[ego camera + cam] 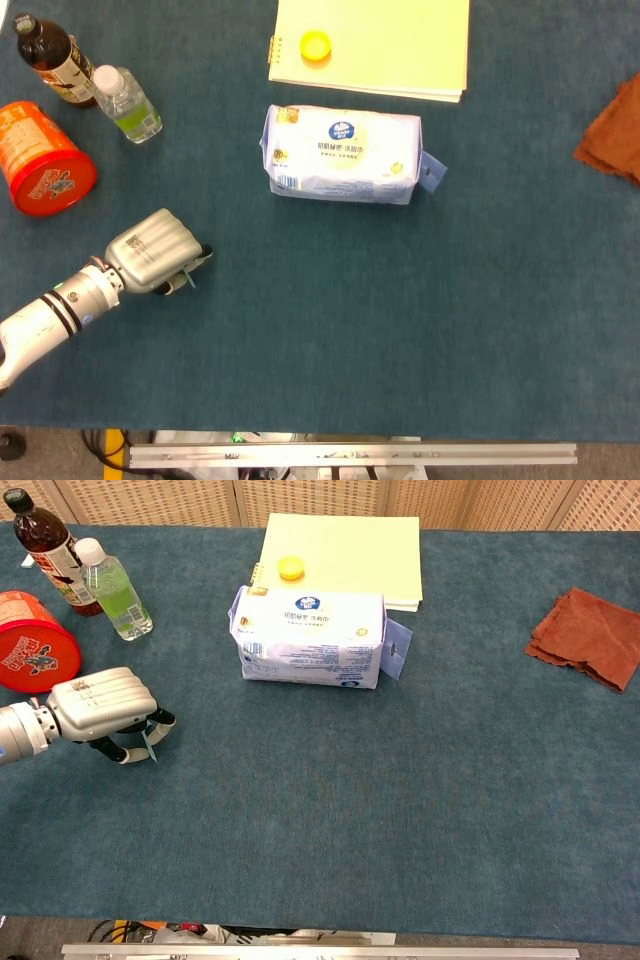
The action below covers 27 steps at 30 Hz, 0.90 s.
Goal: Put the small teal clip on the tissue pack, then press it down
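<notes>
The left hand (108, 706) pinched the small teal clip (150, 740), at eight o'clock from the tissue pack (312, 637).

Even, bright overhead light; soft faint shadows; no glare; both views sharp, little edge distortion.

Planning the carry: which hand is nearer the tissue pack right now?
Left. The left hand is low to the left of the tissue pack, apart from it, its fingers pinching the clip. The right hand is not in view.
</notes>
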Each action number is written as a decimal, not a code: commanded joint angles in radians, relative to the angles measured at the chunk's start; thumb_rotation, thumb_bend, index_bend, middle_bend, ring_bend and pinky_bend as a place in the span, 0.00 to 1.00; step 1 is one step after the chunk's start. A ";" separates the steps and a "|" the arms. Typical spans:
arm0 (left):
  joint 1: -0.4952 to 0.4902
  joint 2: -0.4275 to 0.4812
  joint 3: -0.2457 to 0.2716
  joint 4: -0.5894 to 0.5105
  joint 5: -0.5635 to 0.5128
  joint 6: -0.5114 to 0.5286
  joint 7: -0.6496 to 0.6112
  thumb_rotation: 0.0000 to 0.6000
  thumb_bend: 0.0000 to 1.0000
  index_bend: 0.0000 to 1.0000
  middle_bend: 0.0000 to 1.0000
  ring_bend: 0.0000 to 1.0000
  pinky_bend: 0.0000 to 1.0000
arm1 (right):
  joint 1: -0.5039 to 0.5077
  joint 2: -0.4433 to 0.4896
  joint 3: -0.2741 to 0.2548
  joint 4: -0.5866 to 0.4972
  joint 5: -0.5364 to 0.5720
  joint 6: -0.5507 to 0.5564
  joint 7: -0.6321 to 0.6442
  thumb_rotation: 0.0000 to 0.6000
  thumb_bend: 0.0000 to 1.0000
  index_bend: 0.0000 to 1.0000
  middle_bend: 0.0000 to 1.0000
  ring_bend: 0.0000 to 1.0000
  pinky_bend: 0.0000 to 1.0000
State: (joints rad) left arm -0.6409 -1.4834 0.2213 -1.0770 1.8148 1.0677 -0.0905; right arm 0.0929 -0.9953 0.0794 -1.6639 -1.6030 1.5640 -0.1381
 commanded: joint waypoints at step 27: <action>0.002 -0.014 0.000 -0.007 -0.011 0.002 0.018 1.00 0.30 0.62 1.00 1.00 0.82 | -0.008 0.000 0.000 0.007 0.001 0.008 0.012 1.00 0.36 0.00 0.22 0.12 0.19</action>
State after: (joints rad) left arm -0.6391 -1.4980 0.2211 -1.0840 1.8034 1.0690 -0.0731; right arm 0.0851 -0.9948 0.0798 -1.6565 -1.6021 1.5724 -0.1263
